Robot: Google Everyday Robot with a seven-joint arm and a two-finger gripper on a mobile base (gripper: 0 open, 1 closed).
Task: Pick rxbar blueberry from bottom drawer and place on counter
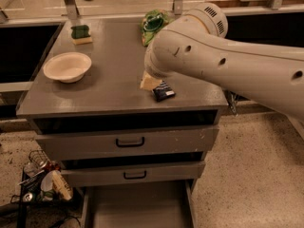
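The rxbar blueberry [164, 91], a small dark navy bar, is on the counter [109, 82] near its front edge, right of centre. My gripper [151, 82] is just left of the bar and touches or nearly touches it. My big white arm [223, 56] reaches in from the right and hides most of the gripper. The bottom drawer [137, 205] stands pulled open below, a plain grey tray with nothing visible in it.
A white bowl [67, 66] sits on the counter's left side. A green-and-yellow sponge [81, 33] is at the back left, a green chip bag [153, 23] at the back centre. Two shut drawers with black handles [130, 142] are below. A wire basket of clutter [40, 179] stands on the floor at left.
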